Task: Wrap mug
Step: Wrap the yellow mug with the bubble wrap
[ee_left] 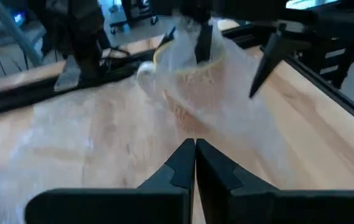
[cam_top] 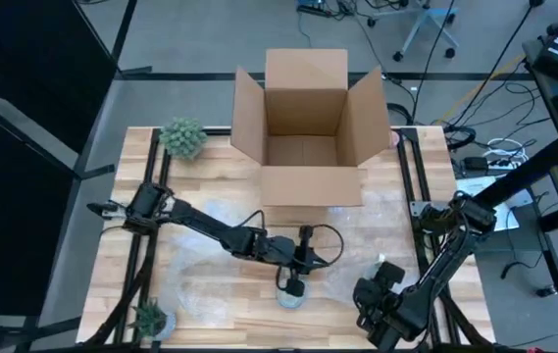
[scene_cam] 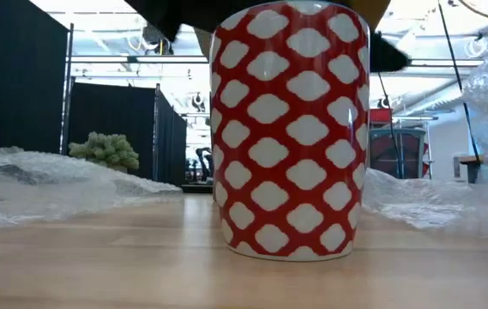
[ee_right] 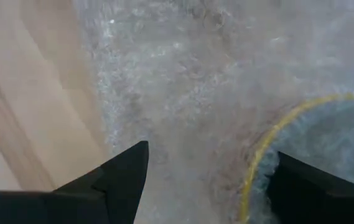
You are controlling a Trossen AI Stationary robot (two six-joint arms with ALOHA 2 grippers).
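A red mug with white lozenges (scene_cam: 291, 129) stands upright on its base near the table's front edge (cam_top: 291, 294). Clear bubble wrap (ee_left: 239, 106) is draped over the yellow rim (ee_right: 270, 143) of a second mug at the near right and spreads over the table (scene_cam: 38, 180). My right gripper (ee_right: 213, 151), on the arm reaching in from the table's right side, hangs open above the wrapped mug. One finger is over the opening and one is outside the wall. My left gripper (ee_left: 195, 155) is shut and empty, low at the near middle (cam_top: 367, 292), pointing at the wrapped mug. My right gripper points down with its fingers (ee_left: 198, 43) on either side of the wrap-covered rim (ee_left: 183, 59). I cannot tell whether they touch the wrap or the mug.
An open cardboard box (cam_top: 303, 127) stands at the table's far middle. One small plant (cam_top: 182, 137) sits at the far left and another (cam_top: 151, 316) at the near left. Black frame rails (cam_top: 411, 196) run along both sides of the table.
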